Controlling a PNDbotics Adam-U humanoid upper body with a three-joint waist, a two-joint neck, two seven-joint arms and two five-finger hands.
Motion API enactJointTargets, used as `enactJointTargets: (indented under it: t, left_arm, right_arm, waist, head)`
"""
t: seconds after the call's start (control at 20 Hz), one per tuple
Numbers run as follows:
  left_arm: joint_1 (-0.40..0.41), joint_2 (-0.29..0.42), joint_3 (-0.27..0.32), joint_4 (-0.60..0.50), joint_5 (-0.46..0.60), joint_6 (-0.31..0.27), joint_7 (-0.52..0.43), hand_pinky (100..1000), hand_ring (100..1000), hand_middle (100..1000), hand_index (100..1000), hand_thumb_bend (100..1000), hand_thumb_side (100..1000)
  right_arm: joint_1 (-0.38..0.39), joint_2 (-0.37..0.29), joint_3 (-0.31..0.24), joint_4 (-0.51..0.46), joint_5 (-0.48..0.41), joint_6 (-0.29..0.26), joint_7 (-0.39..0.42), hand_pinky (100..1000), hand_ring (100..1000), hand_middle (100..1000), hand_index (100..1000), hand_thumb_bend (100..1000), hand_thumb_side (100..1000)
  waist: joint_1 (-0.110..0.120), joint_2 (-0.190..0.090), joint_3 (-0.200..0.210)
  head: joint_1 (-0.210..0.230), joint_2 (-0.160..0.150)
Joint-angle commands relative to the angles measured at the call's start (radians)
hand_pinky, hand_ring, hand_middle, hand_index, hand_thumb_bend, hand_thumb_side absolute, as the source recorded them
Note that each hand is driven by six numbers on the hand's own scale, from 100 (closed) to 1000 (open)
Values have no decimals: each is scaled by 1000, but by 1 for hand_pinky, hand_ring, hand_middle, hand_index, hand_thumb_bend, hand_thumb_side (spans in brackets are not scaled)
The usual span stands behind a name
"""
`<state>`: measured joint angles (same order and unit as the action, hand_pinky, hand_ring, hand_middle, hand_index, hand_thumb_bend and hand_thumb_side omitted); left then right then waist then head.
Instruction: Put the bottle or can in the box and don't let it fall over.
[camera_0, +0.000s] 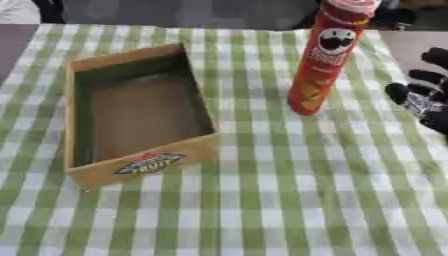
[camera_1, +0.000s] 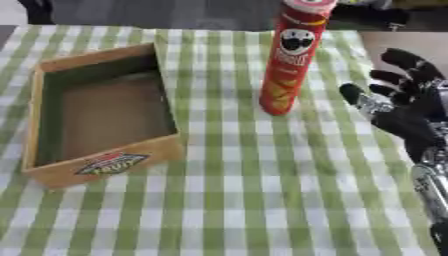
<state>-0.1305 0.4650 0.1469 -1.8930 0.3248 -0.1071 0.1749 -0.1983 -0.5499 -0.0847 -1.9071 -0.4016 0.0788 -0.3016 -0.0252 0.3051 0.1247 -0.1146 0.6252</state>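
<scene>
Green-checked tablecloth (camera_1: 262, 200); empty wooden box (camera_1: 101, 167); upright red crisp can (camera_1: 293, 55) ungrasped; right hand (camera_1: 404, 107) spread beside it. Next: grasp.

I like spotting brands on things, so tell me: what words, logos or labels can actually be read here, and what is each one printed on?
"FRUIT": on the red and blue oval label on the front wall of the open wooden box.
The tall red cardboard crisp can standing upright on the green and white checked tablecloth shows a moustached face logo with white lettering beneath it, too blurred to read.
No other text is legible.
</scene>
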Motion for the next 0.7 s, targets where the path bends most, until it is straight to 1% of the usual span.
enactJointTargets:
  t: [0.05, 0.5, 0.7]
  left_arm:
    - [-1, 16, 10, -11, -2, 2, 1, 877, 928, 799, 865, 320, 551]
    - [-3, 15, 6, -11, -1, 4, -4, 878, 928, 799, 865, 313, 557]
    - [-3, 13, 5, -10, 0, 4, -6, 879, 928, 799, 865, 308, 561]
  right_arm:
    - [-24, -32, 1, 5, 3, 7, 18, 769, 807, 850, 814, 680, 100]
    - [-90, -47, 25, 69, -17, 12, 63, 771, 815, 858, 820, 684, 100]
    - [-120, -49, 33, 104, -28, 7, 72, 776, 847, 884, 835, 705, 114]
  waist:
    - [2, -12, 3]
    - [3, -10, 8]
    - [7, -6, 10]
  head:
    - [-7, -16]
    - [-18, -25]
    - [-20, -31]
